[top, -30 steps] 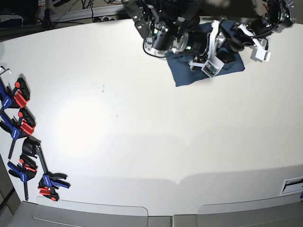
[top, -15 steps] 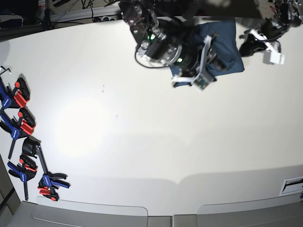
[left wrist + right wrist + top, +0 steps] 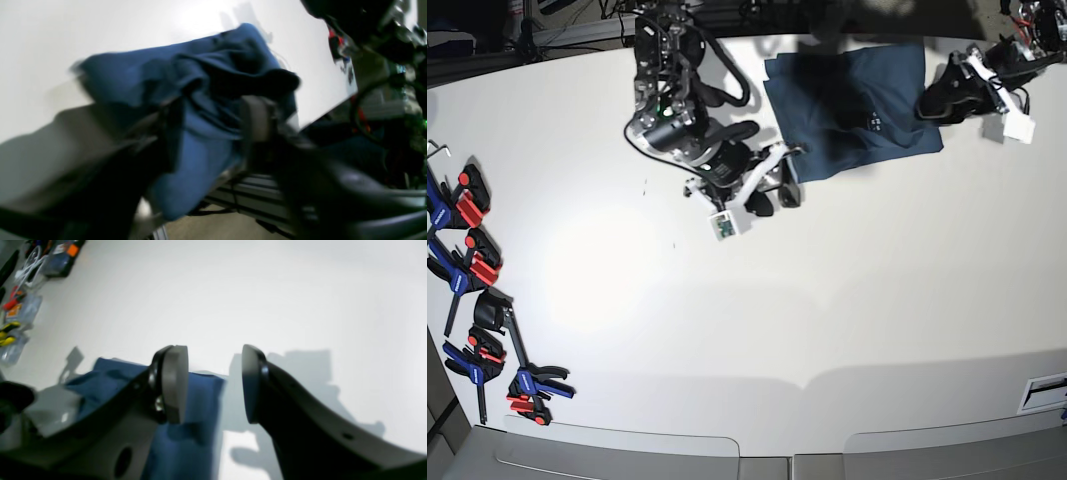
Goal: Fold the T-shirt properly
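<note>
The dark navy T-shirt lies as a folded, wrinkled bundle at the table's far edge. My left gripper hovers at its right edge. In the left wrist view, that gripper is blurred, its jaws stand apart, and the bunched T-shirt shows behind and between them. My right gripper sits just off the cloth's front-left corner. Seen from the right wrist, the right gripper is open and holds nothing, with the T-shirt below its left finger.
Several blue-and-red clamps lie along the left edge of the white table. Cables and metal framing run just behind the far edge, close behind the shirt.
The right arm has drawn back off the shirt toward the left and front. The left gripper's jaws have opened and it has shifted to the shirt's right edge. The shirt now lies uncovered.
</note>
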You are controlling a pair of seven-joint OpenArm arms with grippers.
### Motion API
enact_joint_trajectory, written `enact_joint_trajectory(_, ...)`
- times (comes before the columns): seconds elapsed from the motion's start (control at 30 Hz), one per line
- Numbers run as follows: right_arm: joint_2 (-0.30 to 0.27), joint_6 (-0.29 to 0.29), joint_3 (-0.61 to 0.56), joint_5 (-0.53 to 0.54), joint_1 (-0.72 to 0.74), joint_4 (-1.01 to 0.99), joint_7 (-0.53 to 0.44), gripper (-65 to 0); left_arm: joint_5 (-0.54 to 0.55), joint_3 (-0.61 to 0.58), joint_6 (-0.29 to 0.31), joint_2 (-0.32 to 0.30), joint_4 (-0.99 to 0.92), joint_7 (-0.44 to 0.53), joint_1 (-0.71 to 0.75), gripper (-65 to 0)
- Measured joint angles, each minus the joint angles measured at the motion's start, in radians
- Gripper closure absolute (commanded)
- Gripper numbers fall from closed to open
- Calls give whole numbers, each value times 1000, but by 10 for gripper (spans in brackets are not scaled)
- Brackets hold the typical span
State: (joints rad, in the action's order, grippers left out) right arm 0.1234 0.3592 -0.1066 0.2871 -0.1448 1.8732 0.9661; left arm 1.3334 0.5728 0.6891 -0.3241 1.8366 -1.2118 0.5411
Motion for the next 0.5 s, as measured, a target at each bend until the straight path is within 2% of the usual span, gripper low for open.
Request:
enact_joint_trajectory(0.17,-27,-1,51,0,-2,0,0,-244,-70,-59,1,0,58,11,35,-357)
enact_joint_trajectory(0.3,-26,-1,50,19,-2,0,0,-244,-257,-136,0,-1,59,116,35,-356)
enact_joint_trajectory(0.5,-26,-1,50,39,-2,0,0,-244,-364,-257,0,0,59,210,34,-356)
